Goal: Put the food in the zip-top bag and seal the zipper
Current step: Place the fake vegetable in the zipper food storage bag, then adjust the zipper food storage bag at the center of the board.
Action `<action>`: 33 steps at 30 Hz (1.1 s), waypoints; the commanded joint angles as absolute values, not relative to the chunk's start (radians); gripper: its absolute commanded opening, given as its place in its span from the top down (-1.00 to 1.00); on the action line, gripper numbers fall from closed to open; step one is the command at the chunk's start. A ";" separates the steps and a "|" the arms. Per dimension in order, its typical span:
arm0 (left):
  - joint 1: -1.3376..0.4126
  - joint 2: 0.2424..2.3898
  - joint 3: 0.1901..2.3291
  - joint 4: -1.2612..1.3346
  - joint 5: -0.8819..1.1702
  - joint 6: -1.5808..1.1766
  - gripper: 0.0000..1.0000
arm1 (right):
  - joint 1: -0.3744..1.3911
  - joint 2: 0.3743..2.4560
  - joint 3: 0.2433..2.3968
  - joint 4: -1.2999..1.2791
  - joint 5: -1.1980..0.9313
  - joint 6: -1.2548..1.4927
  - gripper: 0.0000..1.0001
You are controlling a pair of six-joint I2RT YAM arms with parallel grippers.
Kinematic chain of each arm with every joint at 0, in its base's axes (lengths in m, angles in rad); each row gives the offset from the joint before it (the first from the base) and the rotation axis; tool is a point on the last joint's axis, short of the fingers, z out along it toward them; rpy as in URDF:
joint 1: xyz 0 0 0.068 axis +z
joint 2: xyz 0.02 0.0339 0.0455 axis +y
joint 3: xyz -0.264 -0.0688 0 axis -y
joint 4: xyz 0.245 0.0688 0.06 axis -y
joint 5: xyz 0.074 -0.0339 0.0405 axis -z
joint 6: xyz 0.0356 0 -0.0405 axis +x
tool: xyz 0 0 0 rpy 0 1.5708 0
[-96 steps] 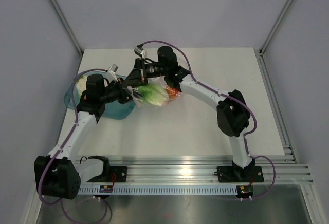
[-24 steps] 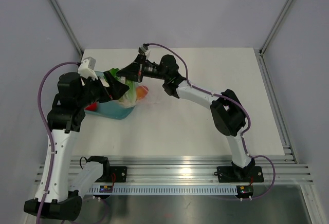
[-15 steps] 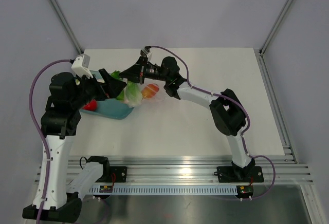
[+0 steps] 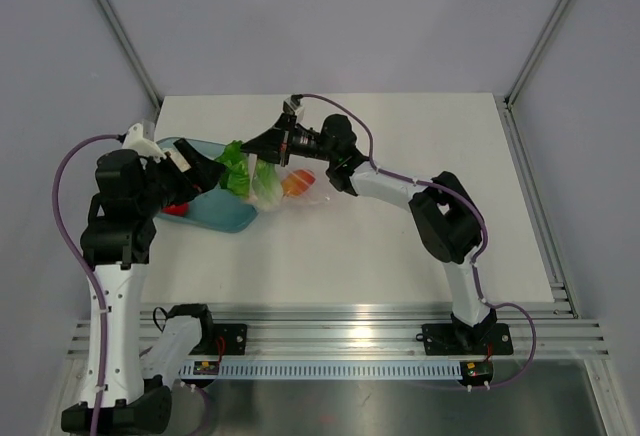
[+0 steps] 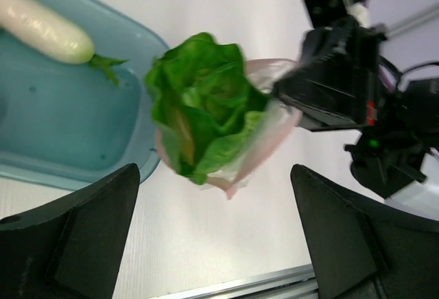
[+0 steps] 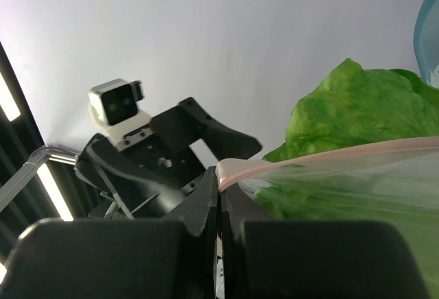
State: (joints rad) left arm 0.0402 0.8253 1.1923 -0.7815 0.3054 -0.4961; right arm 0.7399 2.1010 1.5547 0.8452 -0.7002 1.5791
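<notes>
While right jaws pinch the zipper, lettuce apparently half inside bag

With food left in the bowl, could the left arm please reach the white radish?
Probably yes: the radish lies uncovered in the bowl, and the open left gripper hovers close by, empty.

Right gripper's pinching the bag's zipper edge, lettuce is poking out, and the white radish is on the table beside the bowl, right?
No: the left wrist view shows the white radish inside the teal bowl, not beside it. The right gripper does pinch the zipper edge, and lettuce does poke out of the bag.
</notes>
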 commanded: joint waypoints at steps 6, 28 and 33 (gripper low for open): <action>0.146 0.773 1.095 -0.761 0.244 -0.629 -0.68 | 0.700 1.970 1.520 0.960 -0.712 1.592 1.00; 0.232 0.998 0.686 -0.066 0.831 -1.072 -0.26 | 0.652 1.910 1.529 1.068 -0.824 1.657 0.99; 0.230 1.089 0.702 0.032 0.874 -1.106 -0.12 | 0.653 1.913 1.531 1.089 -0.828 1.673 0.99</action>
State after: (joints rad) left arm 0.2268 1.0492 0.6949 -0.1120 0.7876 -1.0519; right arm 0.6567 1.9739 1.4792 0.9878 -0.8104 1.6566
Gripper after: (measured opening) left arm 0.583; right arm 0.032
